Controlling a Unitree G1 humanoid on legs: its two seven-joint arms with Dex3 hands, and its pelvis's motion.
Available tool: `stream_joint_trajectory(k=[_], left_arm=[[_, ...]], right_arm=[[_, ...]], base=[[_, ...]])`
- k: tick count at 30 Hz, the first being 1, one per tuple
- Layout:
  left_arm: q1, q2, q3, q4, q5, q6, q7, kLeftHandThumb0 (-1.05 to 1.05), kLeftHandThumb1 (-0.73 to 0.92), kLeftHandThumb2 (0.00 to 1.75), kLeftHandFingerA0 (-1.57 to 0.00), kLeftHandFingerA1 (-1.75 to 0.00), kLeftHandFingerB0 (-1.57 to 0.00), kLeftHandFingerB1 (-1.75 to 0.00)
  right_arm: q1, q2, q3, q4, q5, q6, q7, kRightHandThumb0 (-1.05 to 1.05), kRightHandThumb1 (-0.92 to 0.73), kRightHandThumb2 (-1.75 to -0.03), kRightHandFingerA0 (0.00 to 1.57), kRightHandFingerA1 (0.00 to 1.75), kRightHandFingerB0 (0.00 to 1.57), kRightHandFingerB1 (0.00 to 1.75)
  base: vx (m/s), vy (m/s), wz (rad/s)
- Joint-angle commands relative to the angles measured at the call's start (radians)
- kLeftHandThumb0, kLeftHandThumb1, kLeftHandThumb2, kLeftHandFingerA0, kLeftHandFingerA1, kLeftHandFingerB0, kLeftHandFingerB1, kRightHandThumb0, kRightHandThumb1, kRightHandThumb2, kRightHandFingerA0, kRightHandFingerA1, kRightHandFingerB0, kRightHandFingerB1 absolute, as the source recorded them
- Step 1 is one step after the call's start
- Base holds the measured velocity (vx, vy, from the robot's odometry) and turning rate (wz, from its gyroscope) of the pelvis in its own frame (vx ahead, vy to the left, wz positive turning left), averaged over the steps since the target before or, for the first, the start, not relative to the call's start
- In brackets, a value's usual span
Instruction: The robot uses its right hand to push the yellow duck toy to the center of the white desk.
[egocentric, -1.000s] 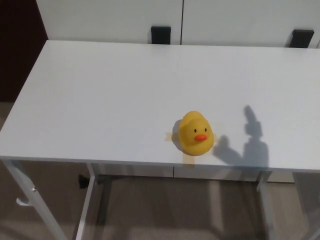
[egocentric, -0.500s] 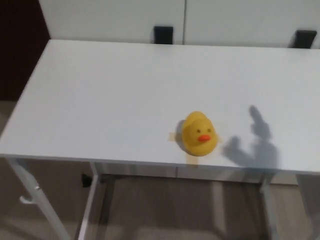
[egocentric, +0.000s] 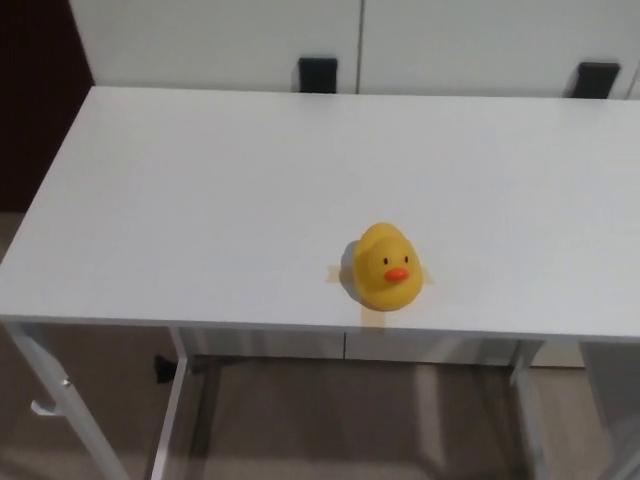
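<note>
Near the front edge of the counter (egocentric: 200, 200): yellow duck (egocentric: 385, 266) upright on tape cross (egocentric: 372, 312) | hands: neither visible, state unknown | risk: off-line push tips duck over front edge.

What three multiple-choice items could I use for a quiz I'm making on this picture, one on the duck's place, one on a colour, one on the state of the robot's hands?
1. Where does the duck sit on the desk?
A. near the front edge
B. at the back edge
C. on the far left corner

2. What colour is the duck's beak?
A. blue
B. orange
C. green

3. What are the robot's hands doing?
A. the right one grips the duck
B. both rest on the desk
C. neither shows in the picture

Answers: 1 A, it stands on tape marks close to the front edge; 2 B, the beak is orange; 3 C, no hand is in view.
</note>
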Motion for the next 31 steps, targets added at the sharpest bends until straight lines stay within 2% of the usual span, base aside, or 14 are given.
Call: stream_joint_trajectory(k=[1,4,5,11,12,16,17,20,23,24,25,26,28,31], left_arm=[[-0.007,-0.009,0.177,-0.016,-0.198,-0.082,-0.056,0.03,0.57,1.02,-0.90,-0.81,-0.87,-0.78],[-0.006,-0.008,0.201,-0.010,-0.188,-0.055,-0.059,-0.02,0.59,0.97,-0.88,-0.81,-0.84,-0.77],[-0.004,-0.007,0.212,-0.006,-0.188,-0.036,-0.057,-0.02,0.53,0.88,-0.91,-0.85,-0.86,-0.79],[0.007,-0.003,0.217,-0.002,-0.172,-0.020,-0.052,-0.07,0.56,0.92,-0.89,-0.79,-0.84,-0.76],[0.006,-0.003,0.219,0.000,-0.173,-0.020,-0.054,-0.06,0.58,0.86,-0.90,-0.79,-0.85,-0.74],[0.001,-0.002,0.221,0.000,-0.177,-0.020,-0.062,-0.05,0.55,0.90,-0.90,-0.79,-0.85,-0.74],[-0.001,-0.003,0.222,0.000,-0.178,-0.019,-0.062,-0.04,0.54,0.95,-0.90,-0.79,-0.85,-0.77],[-0.005,-0.003,0.222,0.003,-0.178,-0.018,-0.061,-0.02,0.55,0.92,-0.89,-0.78,-0.85,-0.73],[-0.008,-0.002,0.220,0.004,-0.177,-0.018,-0.060,-0.02,0.55,0.92,-0.89,-0.78,-0.85,-0.73],[-0.008,-0.001,0.217,0.005,-0.174,-0.016,-0.059,-0.04,0.52,0.87,-0.91,-0.77,-0.86,-0.72],[-0.008,-0.001,0.217,0.005,-0.174,-0.016,-0.059,-0.04,0.52,0.87,-0.91,-0.77,-0.86,-0.72],[-0.005,-0.001,0.214,0.005,-0.173,-0.017,-0.057,-0.03,0.51,0.94,-0.91,-0.79,-0.86,-0.75],[-0.003,-0.001,0.213,0.005,-0.172,-0.018,-0.056,-0.03,0.51,0.94,-0.91,-0.79,-0.86,-0.75],[-0.005,-0.002,0.215,0.005,-0.178,-0.010,-0.052,-0.05,0.56,0.91,-0.90,-0.79,-0.85,-0.76]], right_arm=[[0.065,-0.183,-0.052,0.153,-0.057,-0.144,0.014,0.00,-0.29,-1.29,0.73,0.60,0.54,0.64],[0.075,-0.200,-0.058,0.201,-0.050,-0.174,0.022,-0.04,-0.32,-1.28,0.72,0.61,0.52,0.66],[0.088,-0.216,-0.071,0.252,-0.037,-0.187,0.038,-0.07,-0.33,-1.25,0.71,0.62,0.50,0.66],[0.113,-0.251,-0.112,0.376,0.008,-0.205,0.084,-0.05,-0.32,-1.29,0.71,0.64,0.53,0.71],[0.117,-0.251,-0.117,0.397,0.011,-0.216,0.088,-0.05,-0.33,-1.26,0.74,0.63,0.54,0.69],[0.118,-0.241,-0.116,0.457,0.009,-0.255,0.107,-0.06,-0.34,-1.22,0.72,0.61,0.56,0.67],[0.119,-0.241,-0.101,0.465,-0.005,-0.257,0.103,-0.09,-0.37,-1.16,0.73,0.60,0.56,0.67],[0.118,-0.235,-0.067,0.466,-0.033,-0.265,0.097,-0.06,-0.38,-1.13,0.72,0.57,0.53,0.65],[0.115,-0.226,-0.036,0.462,-0.052,-0.280,0.094,-0.06,-0.38,-1.13,0.72,0.57,0.53,0.65],[0.112,-0.221,-0.020,0.464,-0.058,-0.284,0.102,-0.02,-0.31,-1.24,0.74,0.59,0.52,0.67],[0.112,-0.221,-0.020,0.464,-0.058,-0.284,0.102,-0.02,-0.31,-1.24,0.74,0.59,0.52,0.67],[0.114,-0.214,0.017,0.457,-0.084,-0.292,0.104,0.00,-0.31,-1.17,0.80,0.56,0.60,0.62],[0.116,-0.210,0.044,0.452,-0.103,-0.297,0.105,0.00,-0.31,-1.17,0.80,0.56,0.60,0.62],[0.121,-0.191,0.099,0.428,-0.122,-0.300,0.128,0.06,-0.31,-1.16,0.86,0.53,0.68,0.59]], base=[[0.00,0.000,0.00],[0.00,0.000,0.00],[0.00,0.000,0.00],[0.00,0.000,0.00],[0.00,0.000,0.00],[0.00,0.000,0.00],[0.00,0.000,0.00],[0.00,0.000,0.00],[0.00,0.000,0.00],[0.00,0.000,0.00],[0.00,0.000,0.00],[0.00,0.000,0.00],[0.00,0.000,0.00],[0.00,0.000,0.00]])
